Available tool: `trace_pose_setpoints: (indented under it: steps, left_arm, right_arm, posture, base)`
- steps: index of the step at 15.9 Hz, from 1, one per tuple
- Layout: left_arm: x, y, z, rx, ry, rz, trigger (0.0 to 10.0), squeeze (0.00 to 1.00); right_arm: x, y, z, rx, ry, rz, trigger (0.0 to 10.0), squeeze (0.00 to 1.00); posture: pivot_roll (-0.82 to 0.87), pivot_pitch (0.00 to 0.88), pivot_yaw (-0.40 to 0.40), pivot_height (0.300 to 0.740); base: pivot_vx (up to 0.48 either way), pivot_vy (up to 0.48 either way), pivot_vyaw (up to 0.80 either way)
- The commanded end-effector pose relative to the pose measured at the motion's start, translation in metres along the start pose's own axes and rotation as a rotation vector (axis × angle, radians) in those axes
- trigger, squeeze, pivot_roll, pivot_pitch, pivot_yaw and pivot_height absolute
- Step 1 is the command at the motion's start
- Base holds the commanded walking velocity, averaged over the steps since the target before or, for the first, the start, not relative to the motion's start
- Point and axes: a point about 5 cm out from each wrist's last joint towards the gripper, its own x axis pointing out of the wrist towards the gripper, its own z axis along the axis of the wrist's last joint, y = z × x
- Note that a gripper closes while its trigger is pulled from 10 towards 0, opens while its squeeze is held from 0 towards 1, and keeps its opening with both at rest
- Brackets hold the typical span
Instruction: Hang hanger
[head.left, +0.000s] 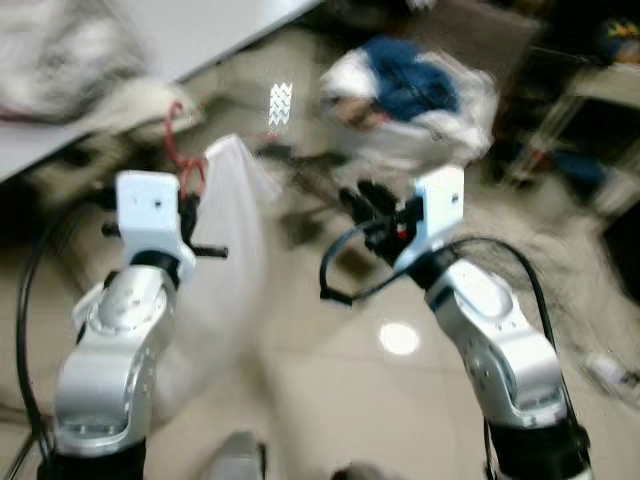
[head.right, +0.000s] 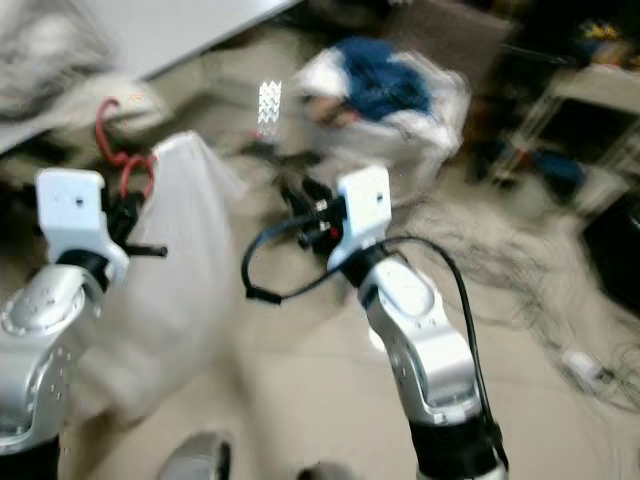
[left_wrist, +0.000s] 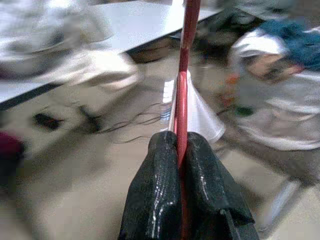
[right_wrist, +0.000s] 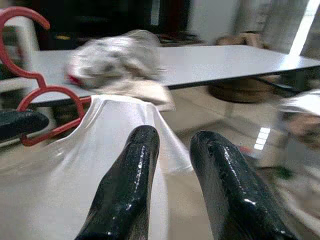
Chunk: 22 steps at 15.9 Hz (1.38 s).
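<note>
The left end effector (left_wrist: 181, 200) is clenched on the red hanger (left_wrist: 183, 100), its two black fingers pressed tight around the plastic. A white garment (head.left: 235, 240) is draped on that hanger and hangs down toward the tiled floor (head.left: 330, 390). The right end effector (right_wrist: 172, 175) is released, fingers parted and holding nothing, aimed at the cloth from the robot's 1 o'clock.

No rail or hook is in sight, and the head views are blurred, so this is probably a carrying stretch. Doing it well means keeping the hook (right_wrist: 22, 30) uppermost, the grip firm, and the garment lifted so its hem does not drag or catch. The free end effector could steady the cloth.

At 12 o'clock lies a white bag with blue fabric (head.left: 410, 85). A grey desk (right_wrist: 200, 62) carrying a heap of pale laundry (right_wrist: 115, 57) runs across 10 to 11 o'clock. Loose cables (head.right: 520, 260) trail over the floor at 2 o'clock, a snag risk underfoot.
</note>
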Motion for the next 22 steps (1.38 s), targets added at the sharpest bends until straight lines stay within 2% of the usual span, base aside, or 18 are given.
trace_pose_setpoints:
  steps: [1, 5, 14, 19, 22]
  left_arm:
    - [-0.003, -0.001, 0.009, 0.005, -0.043, -0.001, 10.0, 0.0]
    - [-0.002, 0.006, 0.01, 0.016, -0.045, 0.024, 10.0, 0.0]
    - [-0.001, 0.003, 0.009, 0.011, -0.043, 0.018, 10.0, 0.0]
    - [-0.003, 0.002, 0.011, 0.006, -0.051, 0.037, 10.0, 0.0]
    - [-0.006, 0.003, 0.016, -0.024, -0.092, 0.088, 10.0, 0.0]
  right_arm:
    - [0.0, -0.002, -0.003, 0.001, 0.005, -0.001, 10.0, 0.0]
    - [0.009, 0.003, -0.004, -0.005, 0.0, 0.034, 10.0, 0.0]
    - [-0.001, -0.004, -0.007, -0.012, 0.009, 0.069, 10.0, 0.0]
    - [0.001, -0.007, -0.005, -0.023, -0.001, 0.08, 10.0, 0.0]
    - [0.002, -0.016, -0.008, -0.014, -0.001, -0.026, 10.0, 0.0]
  posture:
    - [0.09, 0.058, -0.117, 0.74]
    - [0.11, 0.053, -0.12, 0.74]
    - [0.09, 0.052, -0.116, 0.74]
    - [0.1, 0.053, -0.122, 0.74]
    - [0.11, 0.057, -0.129, 0.74]
  base:
    - [-0.251, 0.0, 0.8]
    - [-0.251, 0.0, 0.8]
    - [-0.251, 0.0, 0.8]
    - [-0.253, 0.0, 0.8]
    - [-0.082, 0.0, 0.27]
